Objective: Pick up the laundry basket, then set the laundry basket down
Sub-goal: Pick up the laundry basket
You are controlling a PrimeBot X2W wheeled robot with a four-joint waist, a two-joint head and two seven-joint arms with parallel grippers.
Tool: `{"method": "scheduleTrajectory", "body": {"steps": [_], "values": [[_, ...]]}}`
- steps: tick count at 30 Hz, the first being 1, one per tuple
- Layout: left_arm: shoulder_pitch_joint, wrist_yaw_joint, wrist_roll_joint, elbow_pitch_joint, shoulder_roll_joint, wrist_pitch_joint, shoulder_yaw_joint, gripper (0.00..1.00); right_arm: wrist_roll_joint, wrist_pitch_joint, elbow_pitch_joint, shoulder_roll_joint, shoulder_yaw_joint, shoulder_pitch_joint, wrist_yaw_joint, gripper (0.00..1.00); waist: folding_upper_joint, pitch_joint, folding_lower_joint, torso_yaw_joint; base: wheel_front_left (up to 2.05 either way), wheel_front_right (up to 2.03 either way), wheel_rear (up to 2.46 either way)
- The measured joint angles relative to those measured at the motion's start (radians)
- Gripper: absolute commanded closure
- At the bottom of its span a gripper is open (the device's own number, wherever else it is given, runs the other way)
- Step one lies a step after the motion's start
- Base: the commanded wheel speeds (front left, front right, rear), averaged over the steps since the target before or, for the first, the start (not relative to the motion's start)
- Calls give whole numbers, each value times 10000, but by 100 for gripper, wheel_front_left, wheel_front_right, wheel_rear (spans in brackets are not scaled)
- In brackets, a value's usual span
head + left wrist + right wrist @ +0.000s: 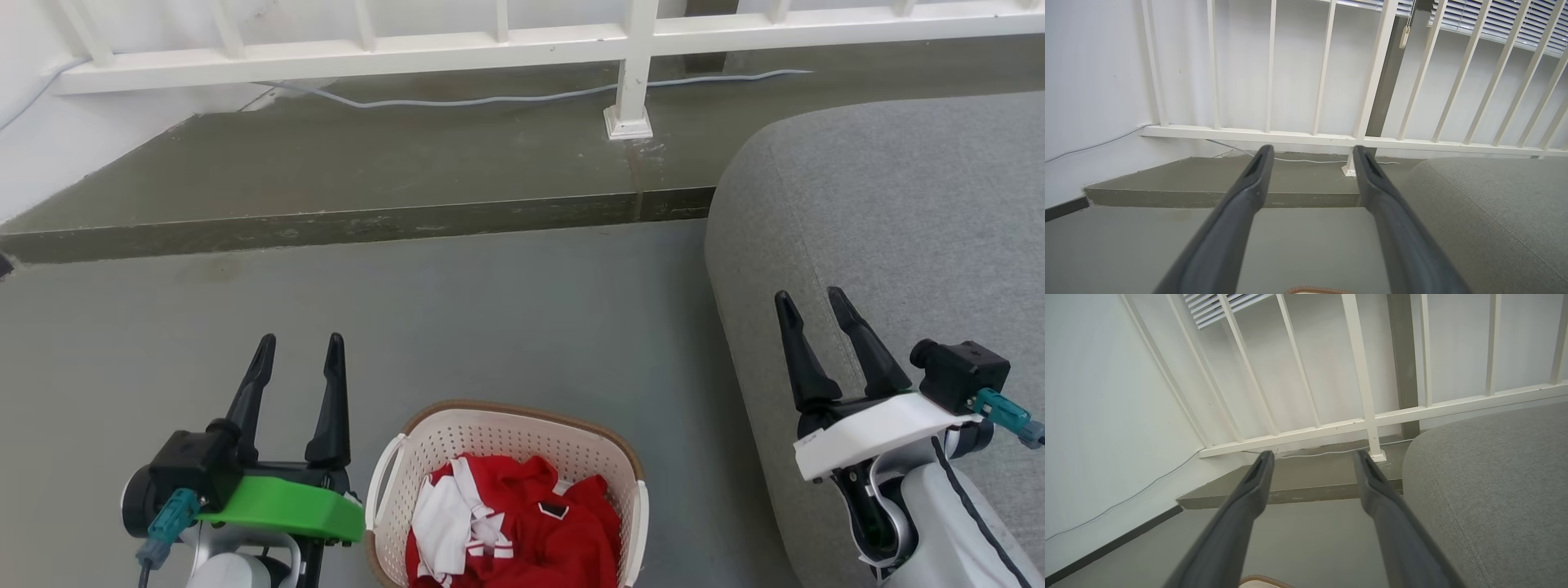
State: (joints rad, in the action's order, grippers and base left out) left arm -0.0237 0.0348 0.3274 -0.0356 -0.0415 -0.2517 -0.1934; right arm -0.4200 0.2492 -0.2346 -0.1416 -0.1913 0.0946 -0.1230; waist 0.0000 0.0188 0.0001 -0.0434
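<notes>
I see laundry basket [522, 441] on grey floor [490, 310], near me, between my two arms. Not picked up yet. Lift and set-down both left to do, I think. Basket is cream plastic, full of small holes, round corners, brown woven-look rim, white side handles. Red and white clothes [531, 523] inside, soft, crumpled. Left gripper [300, 339] just left of basket, fingers apart, holding nothing. Right gripper [808, 294] far right, over grey cloth sofa [898, 245], fingers apart, empty too.

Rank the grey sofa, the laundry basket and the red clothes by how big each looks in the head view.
1. grey sofa, largest by far, though cut off by the picture's edge.
2. laundry basket, its near end cut off at the bottom.
3. red clothes, smallest, lying inside the basket.
</notes>
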Motion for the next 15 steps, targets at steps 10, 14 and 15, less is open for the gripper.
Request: {"method": "scheduleTrajectory", "body": {"steps": [10, 14, 15], "values": [[-20, -15, 8, 0, 0, 0, -27, 0, 174, 12, -63, 56, 125, 0, 0, 0, 0, 13, 0, 15, 0, 0, 0], [-22, -58, 19, -4, 0, 0, -35, 0, 217, 12, -81, 73, 121, 0, 0, 0, 0, 20, 0, 13, 0, 0, 0], [-22, -61, 19, -4, 0, 0, -35, 0, 272, 12, -84, 73, 119, 0, 0, 0, 0, 23, 0, 10, 0, 0, 0]]}}
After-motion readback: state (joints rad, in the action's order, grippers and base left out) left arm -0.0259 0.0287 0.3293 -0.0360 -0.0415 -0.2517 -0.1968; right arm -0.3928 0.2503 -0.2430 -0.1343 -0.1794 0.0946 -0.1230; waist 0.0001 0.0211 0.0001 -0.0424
